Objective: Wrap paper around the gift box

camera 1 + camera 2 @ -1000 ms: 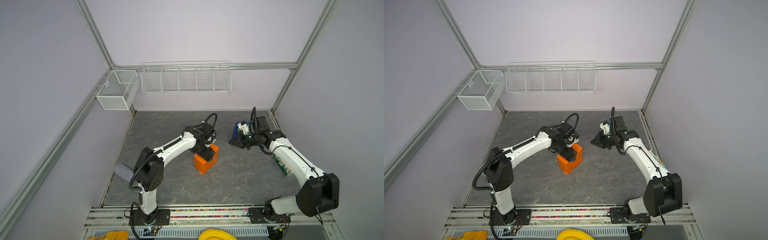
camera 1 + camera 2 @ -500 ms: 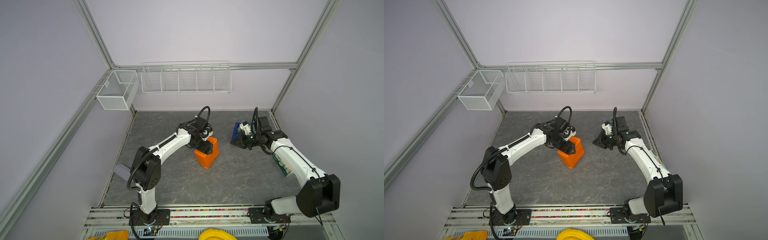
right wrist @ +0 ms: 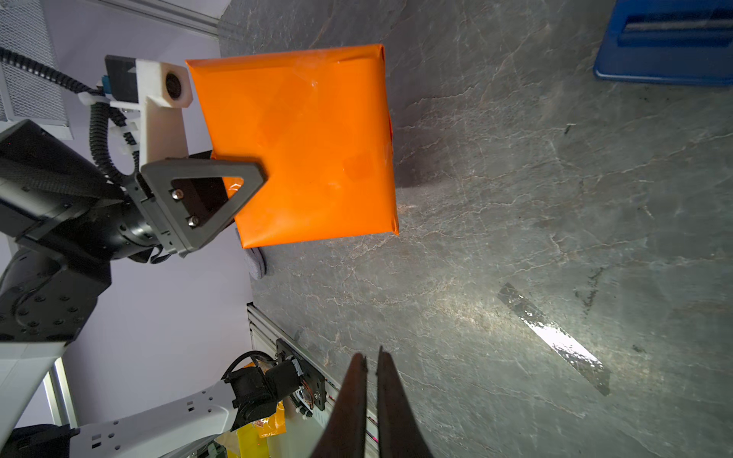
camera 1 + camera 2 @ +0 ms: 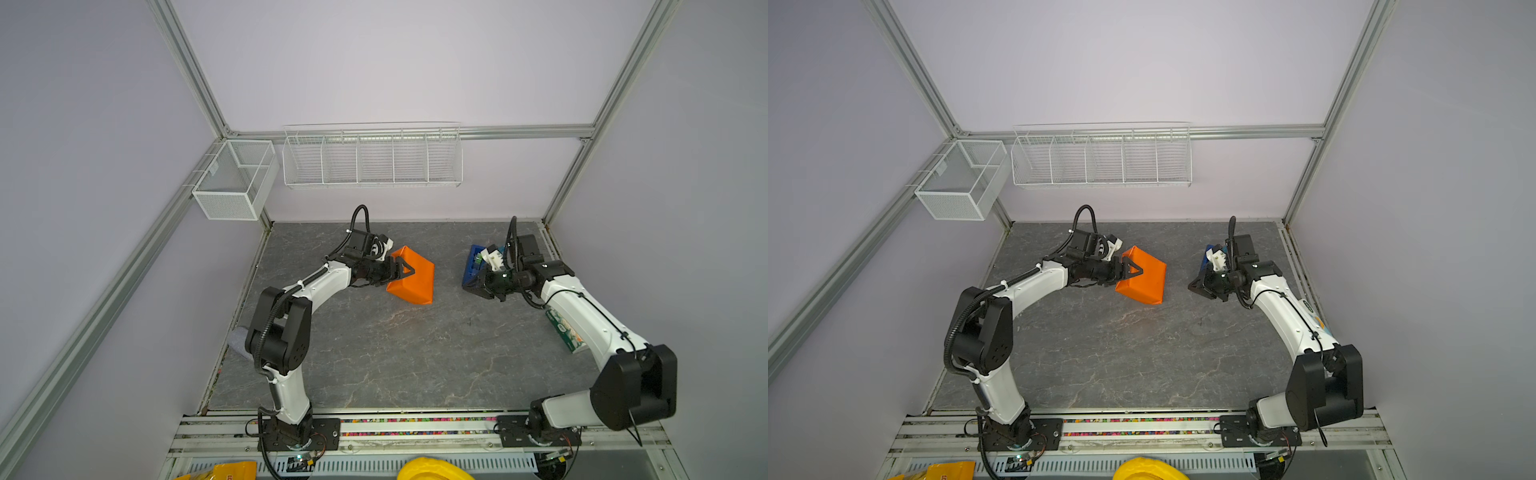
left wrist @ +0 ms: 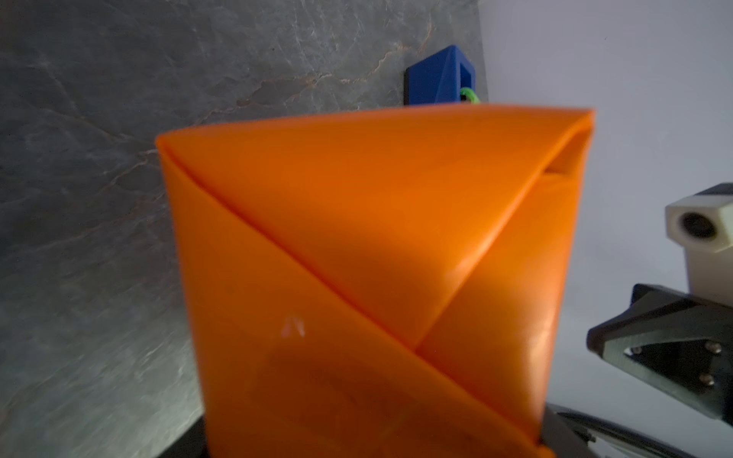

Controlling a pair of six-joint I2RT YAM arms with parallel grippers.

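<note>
The paper (image 4: 413, 276) (image 4: 1144, 276) is orange and folded tight round a squarish form, with diagonal end folds facing the left wrist camera (image 5: 357, 238). The gift box itself is hidden inside it. My left gripper (image 4: 401, 270) (image 4: 1133, 270) is shut on this parcel's near edge, one triangular finger (image 3: 206, 190) lying across its flat face (image 3: 301, 138). The parcel is tilted up on edge; whether its low edge touches the table I cannot tell. My right gripper (image 4: 469, 286) (image 3: 371, 361) is shut and empty, to the parcel's right.
A bright-blue tape dispenser (image 4: 473, 259) (image 5: 440, 77) (image 3: 666, 47) stands just behind the right gripper. A shiny strip of tape (image 3: 555, 337) lies on the grey table. A colourful packet (image 4: 567, 332) lies under the right arm. Wire baskets (image 4: 372, 156) hang on the back wall.
The left gripper has swung the parcel up from lying flat to standing tilted on edge, and carried it toward the back. The right arm has barely moved.
</note>
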